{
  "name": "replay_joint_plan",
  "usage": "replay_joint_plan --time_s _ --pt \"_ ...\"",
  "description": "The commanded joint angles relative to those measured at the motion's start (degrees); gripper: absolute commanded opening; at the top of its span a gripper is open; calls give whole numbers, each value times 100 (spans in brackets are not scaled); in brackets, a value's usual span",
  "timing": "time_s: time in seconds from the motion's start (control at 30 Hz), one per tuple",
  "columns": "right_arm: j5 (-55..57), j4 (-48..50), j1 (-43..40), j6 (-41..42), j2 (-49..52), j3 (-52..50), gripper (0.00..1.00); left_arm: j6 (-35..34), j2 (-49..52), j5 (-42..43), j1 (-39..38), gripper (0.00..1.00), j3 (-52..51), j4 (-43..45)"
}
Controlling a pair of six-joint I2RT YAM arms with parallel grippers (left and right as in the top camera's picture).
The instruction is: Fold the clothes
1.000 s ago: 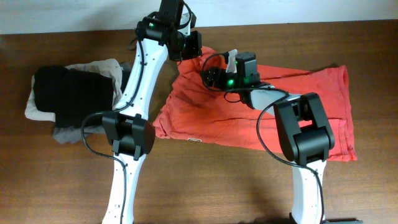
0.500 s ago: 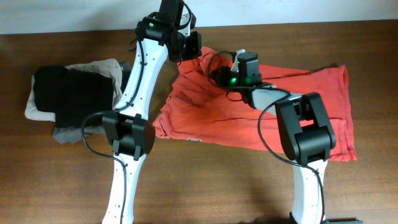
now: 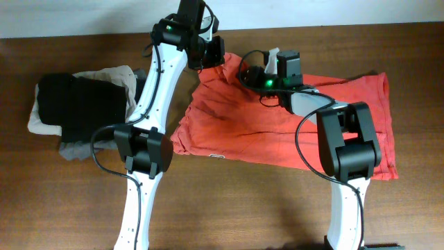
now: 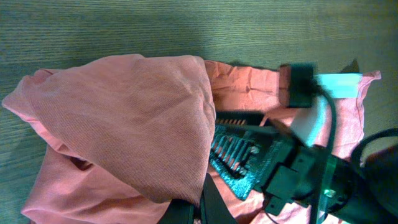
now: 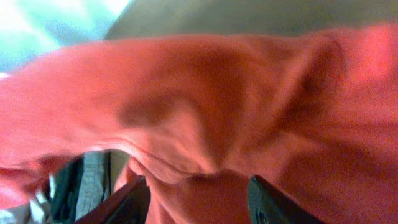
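Garment: I'm holding up a corner of red-orange cotton short-sleeved T-shirt [image 3: 277, 132] for folding.
Left gripper [image 3: 215, 50]: clenching that corner.
Right gripper [image 3: 257, 68]: hovering beside it; it is open and empty.

text: none legible | T-shirt [image 3: 229, 125] hem: white mark [image 3: 217, 156], perhaps lettering, unreadable

Red-orange T-shirt [image 3: 229, 125], brown wood-grain table [image 3: 243, 208]

1. The right gripper [image 3: 272, 57] has moved from over the shirt [image 3: 229, 118] toward the table's [image 3: 62, 208] far edge, and now sits at the shirt's far border.
2. The right arm [image 3: 347, 142] has swung slightly toward the table's right edge.
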Motion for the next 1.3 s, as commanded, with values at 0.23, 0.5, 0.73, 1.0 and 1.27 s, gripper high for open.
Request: replay_joint_plan --time_s 0.23,0.5,0.73,1.0,1.27 --pt "208 -87 105 890 105 48 65 144 9 70 28 1 127 -9" --pt "623 581 282 957 264 48 64 146 9 111 -26 1 127 -9" --pt "595 815 280 1351 494 48 50 146 9 109 -44 1 127 -22" --pt "142 1327 101 1220 490 50 16 146 9 103 -44 1 127 -26" --pt "-798 1652 -219 1141 352 50 4 181 9 74 -44 1 127 -26"
